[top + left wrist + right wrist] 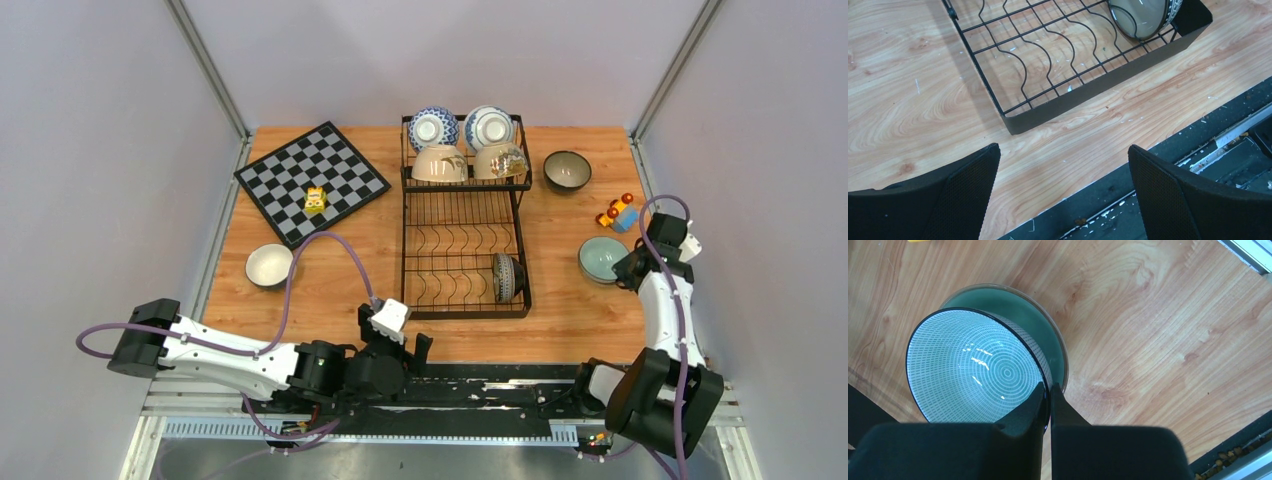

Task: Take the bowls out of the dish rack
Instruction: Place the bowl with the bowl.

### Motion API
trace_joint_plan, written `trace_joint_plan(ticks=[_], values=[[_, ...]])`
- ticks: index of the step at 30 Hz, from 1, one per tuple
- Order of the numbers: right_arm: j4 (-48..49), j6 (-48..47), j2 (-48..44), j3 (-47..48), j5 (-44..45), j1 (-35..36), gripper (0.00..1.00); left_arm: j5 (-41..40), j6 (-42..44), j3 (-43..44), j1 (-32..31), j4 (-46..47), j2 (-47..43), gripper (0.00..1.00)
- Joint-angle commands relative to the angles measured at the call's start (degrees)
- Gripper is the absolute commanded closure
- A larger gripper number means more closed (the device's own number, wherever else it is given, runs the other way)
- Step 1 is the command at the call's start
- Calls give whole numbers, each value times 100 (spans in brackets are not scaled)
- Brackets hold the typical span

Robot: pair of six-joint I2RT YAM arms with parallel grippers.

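My right gripper [1049, 390] pinches the rim of the lined bowl [973, 367], with the teal bowl [1045, 332] directly beneath it. It's a thin rim grip, so the bowl may swing and chip the teal one on release. My left gripper [1063, 190] is spread wide, the dish rack [1073, 95] just ahead, and a bowl on edge [1143, 17] sits ahead-right.

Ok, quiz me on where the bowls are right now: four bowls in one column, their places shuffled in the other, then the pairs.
Bowls
1. dark bowl
2. cream bowl
3. fine-lined bowl
4. patterned bowl

Places
A. standing on edge in the lower tray of the dish rack
B. alone on the table, right of the rack's far end
C. on the table left of the rack, near the checkerboard
D. pinched at its rim by the right gripper, over the pale teal bowl

Pairs: 1-B, 2-C, 3-D, 4-A
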Motion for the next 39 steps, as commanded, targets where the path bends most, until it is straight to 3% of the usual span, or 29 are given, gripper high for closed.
trace_joint_plan(ticks=[1, 19, 29, 39], values=[[335, 90, 66, -136, -78, -114, 100, -106, -282, -67, 17, -1, 7, 0], [773, -173, 566, -154, -95, -145, 100, -219, -363, -112, 23, -120, -3, 0], [388, -212, 437, 114, -135, -140, 66, -216, -267, -110, 17, -23, 12, 0], [-171, -320, 292, 637, 10, -144, 52, -193, -168, -265, 17, 243, -109, 0]])
